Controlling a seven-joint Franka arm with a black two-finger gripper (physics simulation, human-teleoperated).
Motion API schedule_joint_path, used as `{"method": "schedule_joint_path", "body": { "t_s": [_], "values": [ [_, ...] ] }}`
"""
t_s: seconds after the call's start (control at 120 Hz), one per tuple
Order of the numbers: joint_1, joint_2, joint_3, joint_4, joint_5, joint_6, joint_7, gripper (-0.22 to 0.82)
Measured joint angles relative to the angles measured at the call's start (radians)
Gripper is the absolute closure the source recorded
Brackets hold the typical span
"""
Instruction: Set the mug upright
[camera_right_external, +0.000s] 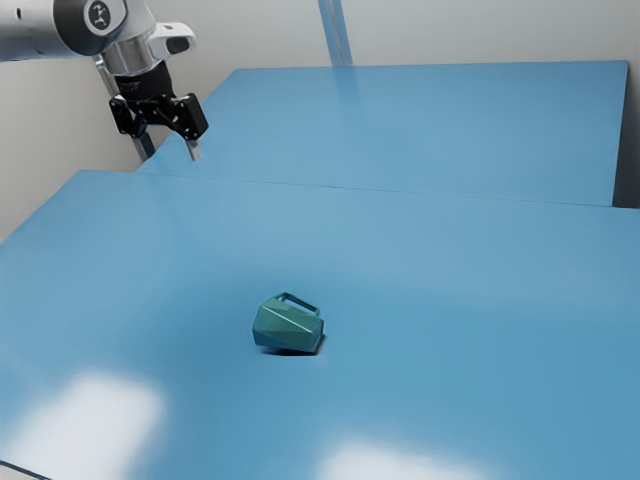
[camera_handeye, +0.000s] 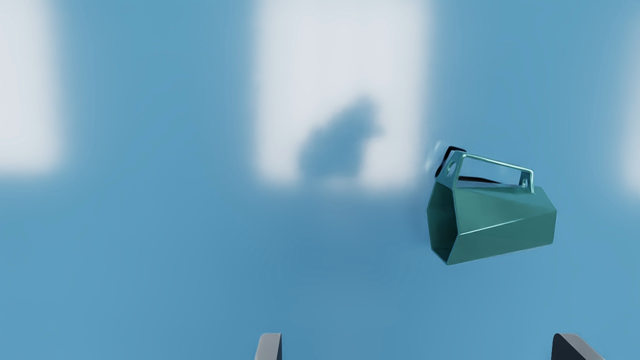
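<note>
Nearest: you are seeing bright patches (camera_right_external: 95, 430) gleaming on the near part of the blue bench (camera_right_external: 450, 320); they are reading as reflected light, serving no part in the job.

A little farther: the green mug (camera_right_external: 288, 327) is lying on its side on the bench, so it is not standing as you are wanting it. One long wall seems to be carrying its weight. In the wrist view its mouth (camera_handeye: 444, 222) is facing sideways, and its handle (camera_handeye: 498, 163) is pointing away from the fingers (camera_handeye: 269, 348); a dark shadow is falling beside the handle, suggesting that part of it is standing off the bench.

Farther still: your hand (camera_right_external: 171, 150) is hanging above the bench, well apart from the mug, its fingers standing wide and gripping nothing. That opening is probably leaving you room to straddle the body or the handle. The mug is sitting ahead of the fingertips and toward one finger's side, so you are likely needing to shift across as well as descend. Judgement: tipping is calling for a firm hold and a turn bringing the mouth uppermost; the slanted walls are risking a slip or roll.

Farthest: a second blue surface (camera_right_external: 430, 125) is stretching before a pale wall (camera_right_external: 480, 30).
</note>
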Motion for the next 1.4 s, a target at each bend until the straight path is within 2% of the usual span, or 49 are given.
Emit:
{"method": "schedule_joint_path", "body": {
  "t_s": [0.325,0.55,0.733,0.967,1.4],
  "values": [
    [-0.011,-0.007,0.013,-0.044,-0.021,0.027,0.013,0.02],
    [0.001,-0.079,0.018,-0.205,-0.084,0.126,0.032,0.02],
    [0.057,-0.136,0.038,-0.357,-0.204,0.235,0.078,0.02],
    [0.067,-0.198,0.058,-0.533,-0.370,0.370,0.165,0.02],
    [0.093,-0.218,0.085,-0.771,-0.720,0.532,0.398,0.02]
  ]
}}
